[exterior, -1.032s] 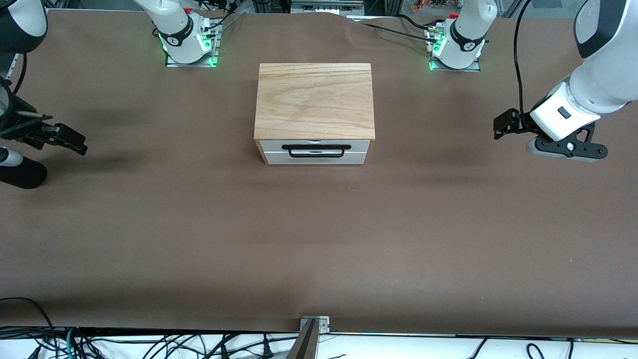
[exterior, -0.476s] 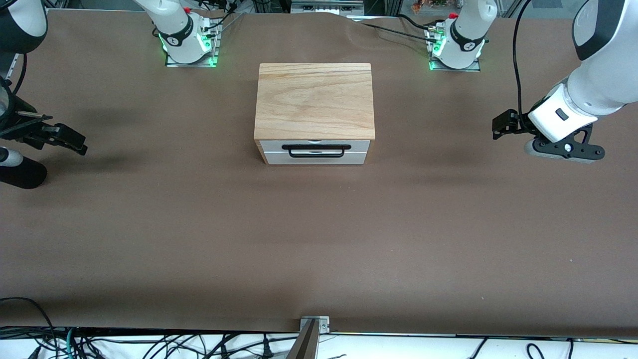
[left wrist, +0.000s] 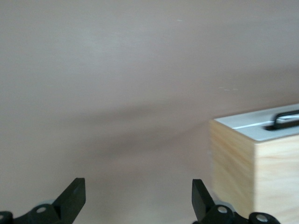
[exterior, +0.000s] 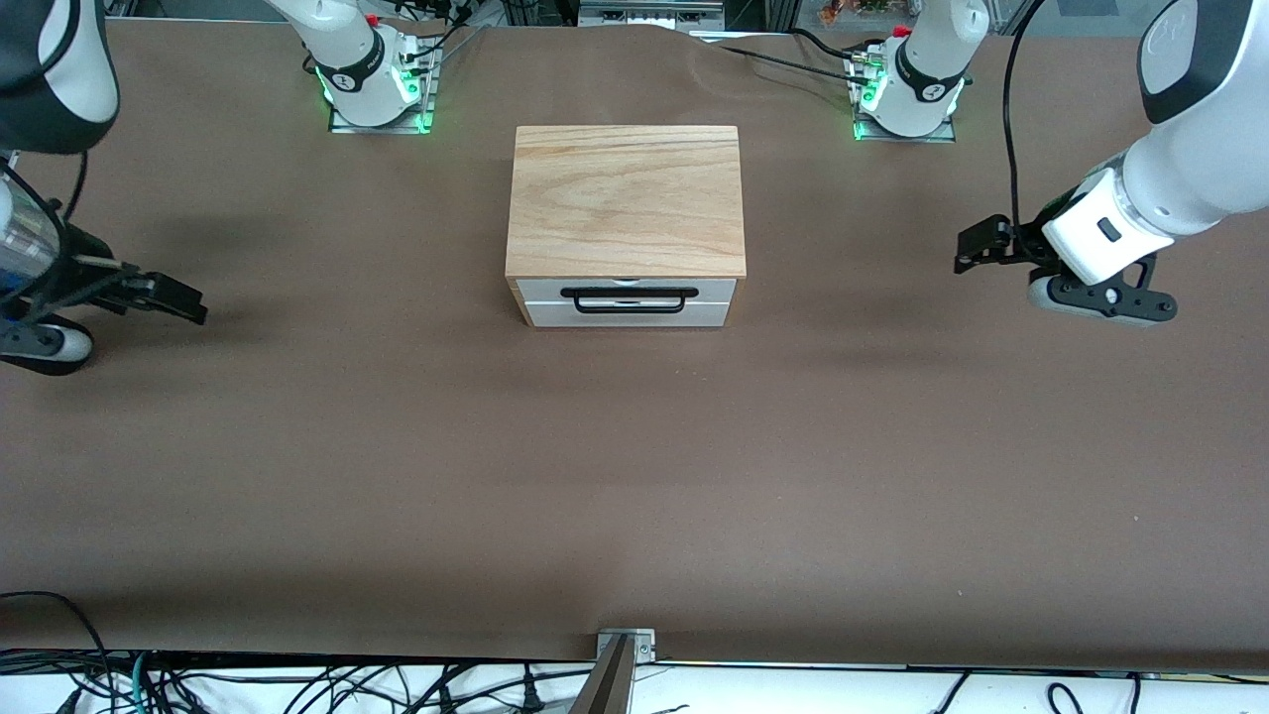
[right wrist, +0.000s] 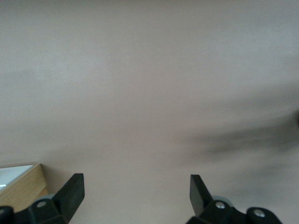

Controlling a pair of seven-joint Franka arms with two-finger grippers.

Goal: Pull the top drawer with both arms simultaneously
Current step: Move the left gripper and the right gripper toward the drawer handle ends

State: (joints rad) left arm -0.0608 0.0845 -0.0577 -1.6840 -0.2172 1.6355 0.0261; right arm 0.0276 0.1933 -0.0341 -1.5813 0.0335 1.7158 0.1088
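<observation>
The top drawer [exterior: 543, 289] is shut in the wooden box [exterior: 626, 198] at the table's middle; its white front carries a wide black bar handle [exterior: 631, 310]. My left gripper [exterior: 969, 250] is open and empty over bare table toward the left arm's end, apart from the box. My right gripper [exterior: 190, 302] is open and empty over bare table toward the right arm's end. The left wrist view shows my open left gripper [left wrist: 138, 198], the box's side [left wrist: 252, 168] and the handle [left wrist: 286, 119]. The right wrist view shows my open right gripper [right wrist: 136, 193] and a corner of the box [right wrist: 21, 189].
A second white drawer front [exterior: 555, 317] sits below the top drawer. The brown table [exterior: 634, 476] spreads wide round the box. The arm bases [exterior: 377, 84] stand along the table edge farthest from the front camera. Cables lie past the near edge.
Both grippers have moved a little toward the box, and the right one has also come lower in the front view. The drawer has not moved.
</observation>
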